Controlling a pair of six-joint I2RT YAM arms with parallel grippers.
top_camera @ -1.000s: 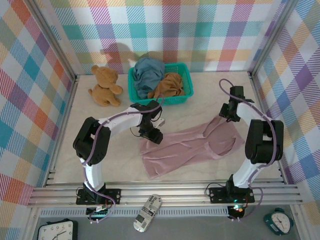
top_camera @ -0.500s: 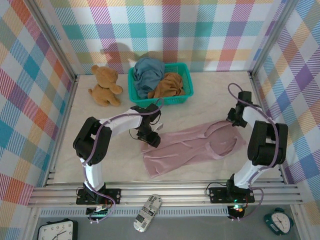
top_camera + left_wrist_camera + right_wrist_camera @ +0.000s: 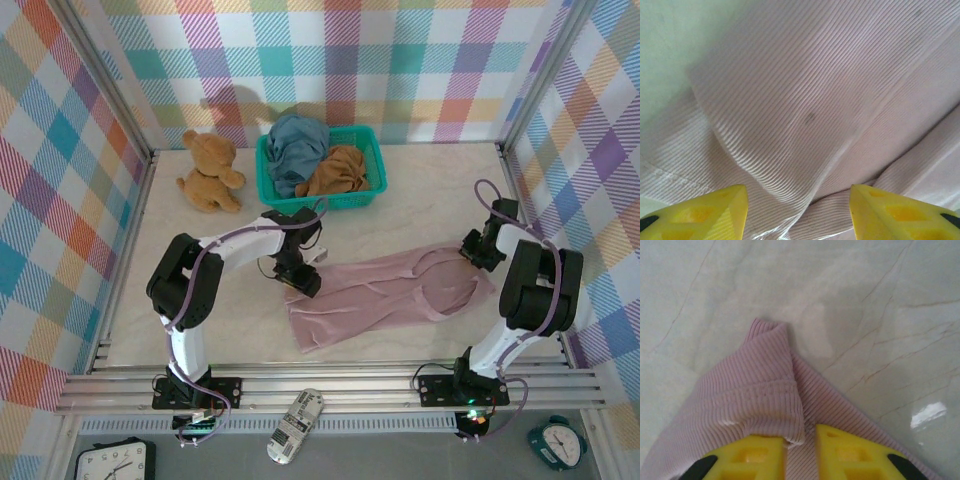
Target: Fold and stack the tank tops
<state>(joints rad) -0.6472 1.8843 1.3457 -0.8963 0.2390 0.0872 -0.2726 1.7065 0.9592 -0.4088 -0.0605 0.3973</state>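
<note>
the pink tank top [image 3: 390, 295] is lying spread out on the table [image 3: 420, 190] between the two grippers. the left gripper [image 3: 797, 210] is sitting low over its left edge, jaws standing wide apart. the right gripper [image 3: 801, 440] is sitting at the strap end, jaws narrow, with a fold of the cloth lying between them; whether it is pinching cannot be told. the blue tank top [image 3: 295, 145] and the ochre tank top [image 3: 340, 170] are lying bunched in the teal basket [image 3: 372, 190], near the teddy bear [image 3: 208, 172].
</note>
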